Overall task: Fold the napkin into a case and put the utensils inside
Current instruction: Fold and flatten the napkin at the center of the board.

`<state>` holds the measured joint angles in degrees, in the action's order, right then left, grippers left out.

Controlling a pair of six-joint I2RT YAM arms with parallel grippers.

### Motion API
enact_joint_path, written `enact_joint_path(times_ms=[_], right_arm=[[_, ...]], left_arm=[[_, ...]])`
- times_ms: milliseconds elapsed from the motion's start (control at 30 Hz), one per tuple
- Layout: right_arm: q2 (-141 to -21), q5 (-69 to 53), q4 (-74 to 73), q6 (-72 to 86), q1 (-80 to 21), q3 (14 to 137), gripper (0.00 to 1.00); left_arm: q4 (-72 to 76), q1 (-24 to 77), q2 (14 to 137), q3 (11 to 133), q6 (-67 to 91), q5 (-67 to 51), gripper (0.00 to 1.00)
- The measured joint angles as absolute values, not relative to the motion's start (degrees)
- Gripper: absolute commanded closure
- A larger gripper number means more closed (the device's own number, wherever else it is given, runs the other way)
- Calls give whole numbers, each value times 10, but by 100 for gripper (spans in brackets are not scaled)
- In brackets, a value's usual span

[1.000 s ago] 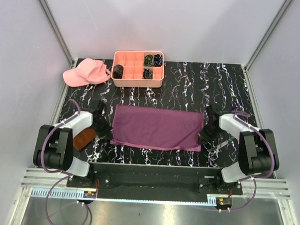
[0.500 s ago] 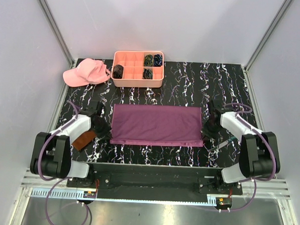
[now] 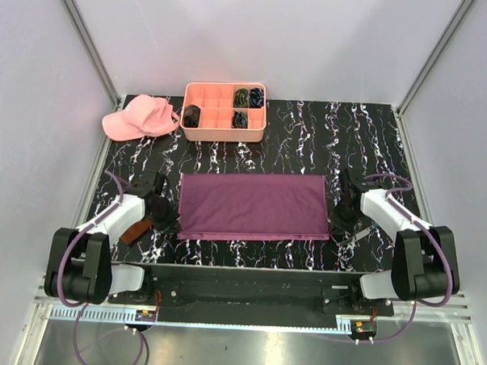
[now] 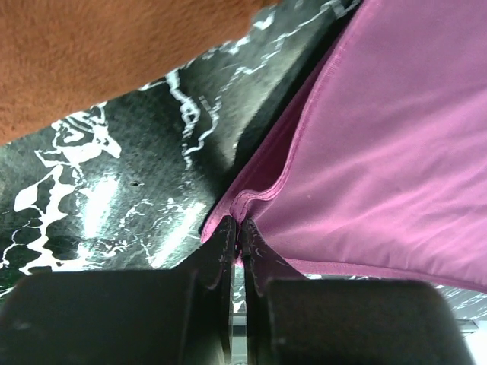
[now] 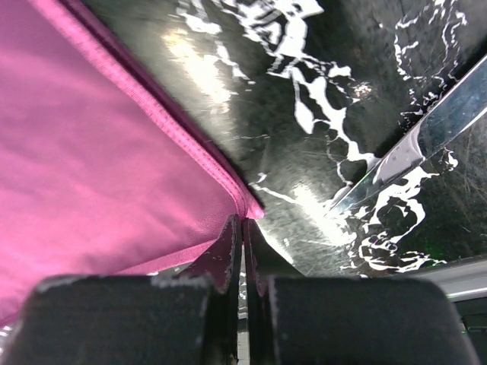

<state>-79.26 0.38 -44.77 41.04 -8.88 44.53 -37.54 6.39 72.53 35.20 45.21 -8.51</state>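
1. The napkin (image 3: 253, 205) lies flat in the middle of the bench (image 3: 310, 137), a wide strip.
2. The left jaws pinch its near left corner, almost fully closed. The right jaws are closed tight on its near right corner.
3. Both arms sit low and bend in from the sides.
4. A brown cloth (image 3: 136, 229) lies just left, and a silvery utensil (image 5: 426, 144) just right. Open bench runs from the far edge to the pink tray (image 3: 225, 110).

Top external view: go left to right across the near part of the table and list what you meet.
rust-brown cloth → left gripper → napkin → right gripper
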Motion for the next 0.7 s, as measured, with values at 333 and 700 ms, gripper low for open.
enact_joint_path(times_ms=[333, 700], right_arm=[[-804, 5, -442, 401, -89, 431, 43], [-671, -32, -417, 364, -89, 445, 31]], left_arm=[[-387, 64, 627, 334, 454, -90, 41], [-306, 64, 593, 349, 455, -173, 77]])
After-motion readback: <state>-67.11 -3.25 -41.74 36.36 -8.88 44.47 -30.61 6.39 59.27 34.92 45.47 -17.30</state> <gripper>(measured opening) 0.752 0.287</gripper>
